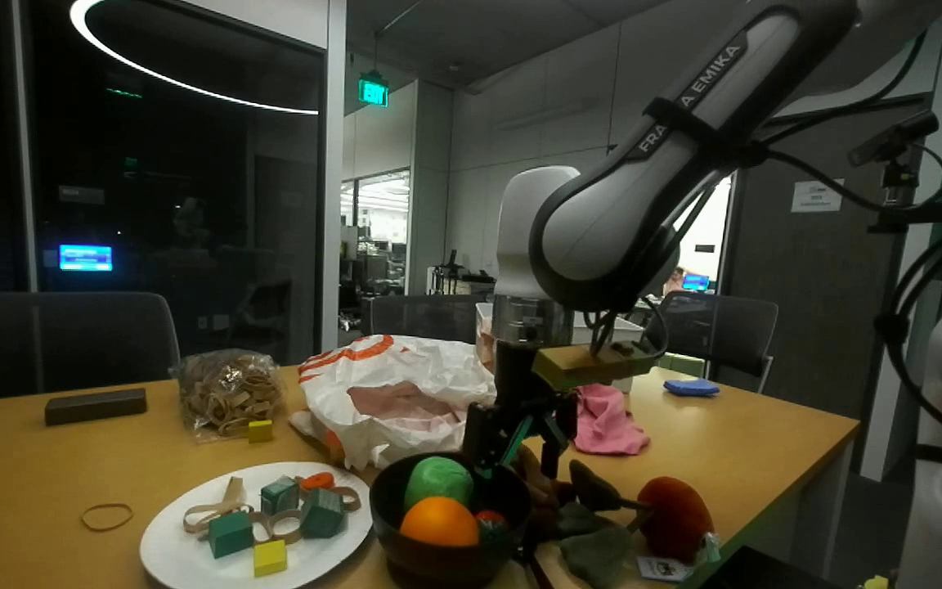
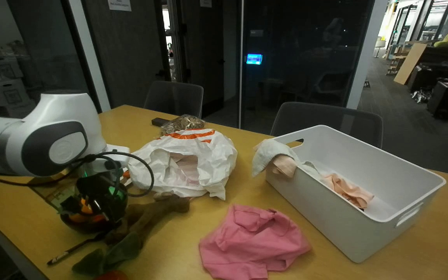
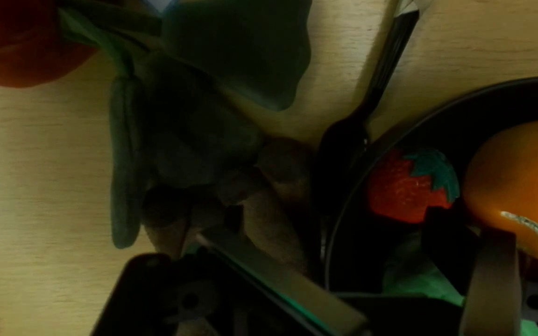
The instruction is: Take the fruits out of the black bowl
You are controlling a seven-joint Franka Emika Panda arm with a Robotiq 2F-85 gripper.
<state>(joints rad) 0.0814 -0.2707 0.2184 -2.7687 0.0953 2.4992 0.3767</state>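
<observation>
The black bowl (image 1: 387,544) stands on the table and also shows in the wrist view (image 3: 474,105). It holds the orange fruit (image 1: 440,523), the green fruit (image 1: 438,481) and a red strawberry (image 1: 491,522). In the wrist view the orange fruit (image 3: 521,182) is cut off by the right edge, and the green fruit (image 3: 421,275) is partly hidden by a finger. My gripper (image 1: 520,472) is open with nothing between its fingers, at the bowl's rim. In the wrist view (image 3: 332,233) one finger is over the bowl, the other outside it over brown plush. In an exterior view the gripper largely hides the bowl (image 2: 86,226).
A white plate (image 1: 172,560) with blocks and bands stands beside the bowl. A plush flower (image 1: 674,517) and a black spoon (image 3: 341,144) lie close on the other side. A white bag (image 1: 438,368), a pink cloth (image 2: 251,241) and a grey-white bin (image 2: 317,221) stand farther off.
</observation>
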